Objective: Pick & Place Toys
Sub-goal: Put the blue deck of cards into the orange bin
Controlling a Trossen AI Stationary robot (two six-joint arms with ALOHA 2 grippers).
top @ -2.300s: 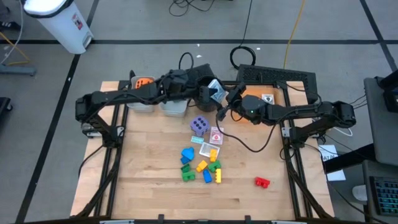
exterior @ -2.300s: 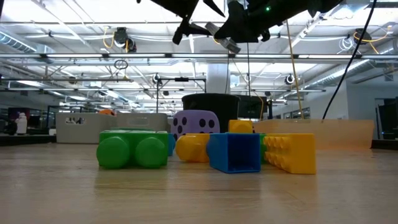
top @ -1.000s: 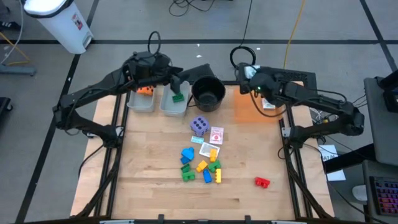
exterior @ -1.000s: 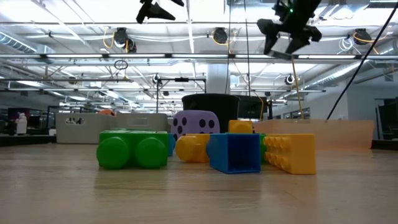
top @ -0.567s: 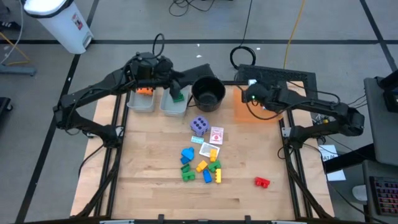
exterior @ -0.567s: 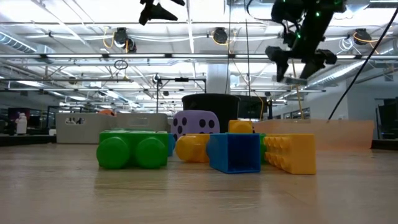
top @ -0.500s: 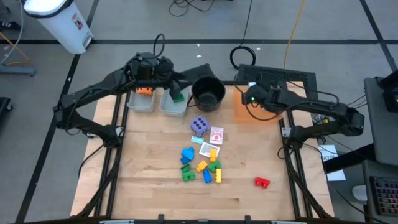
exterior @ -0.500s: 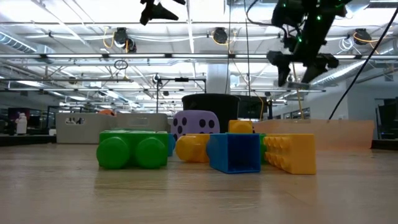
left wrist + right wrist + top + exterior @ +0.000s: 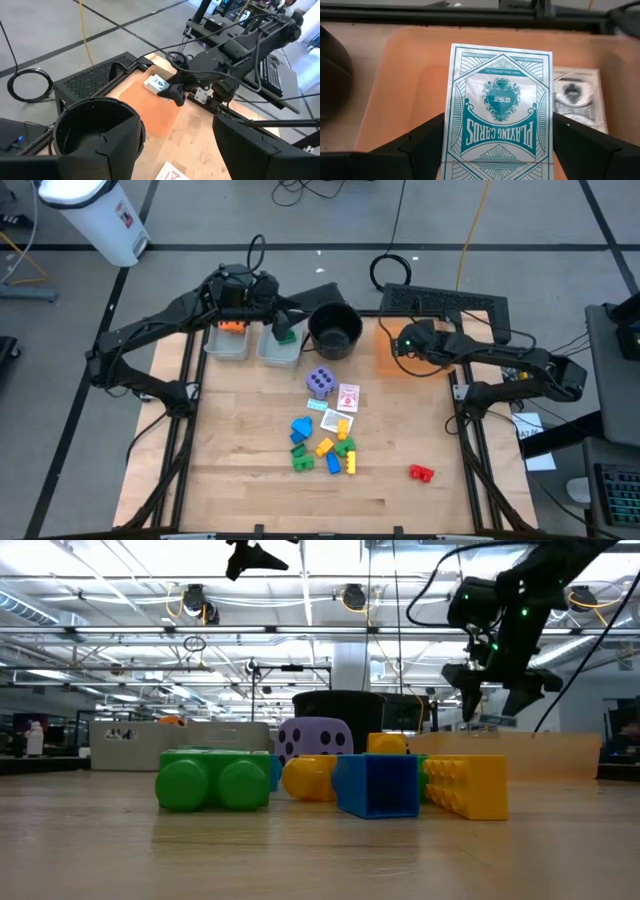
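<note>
- While our right gripper [image 9: 496, 150] hangs over the orange bin [image 9: 400, 352] at the table's [image 9: 240, 480] far right corner, we grasp a teal-and-white box of playing cards [image 9: 497, 117] between its fingers.
- We see the box's printed side facing the wrist camera, printed "PLAYING CARDS", with the bin under it and a small pale pack [image 9: 577, 102] lying in the bin just beside it.
- From the left wrist, we see that box [image 9: 157, 84] held at the tip of our right gripper [image 9: 172, 90], above the bin.
- Our left gripper [image 9: 283, 323] hovers over the right-hand grey bin [image 9: 279, 348] at the far edge, left of the black pot [image 9: 334, 330]; its fingers [image 9: 250, 150] stand apart, released, with nothing between them.
- We see a green block [image 9: 286, 335] in that bin and an orange die [image 9: 232, 326] in the left bin [image 9: 227, 343].
- Near the table's middle we find the purple die [image 9: 319, 381], with a red-patterned card [image 9: 348, 397] just beside it and another card [image 9: 318, 405] nearer us.
- Below them sits a cluster of blue, yellow and green blocks [image 9: 325, 446], touching one another.
- A red block [image 9: 421, 472] lies well apart, towards the near right corner.
- At table height, we see a green block [image 9: 212, 780], a blue one [image 9: 376, 785] and a yellow one [image 9: 465, 785] in front, the purple die [image 9: 314, 737] behind them.
</note>
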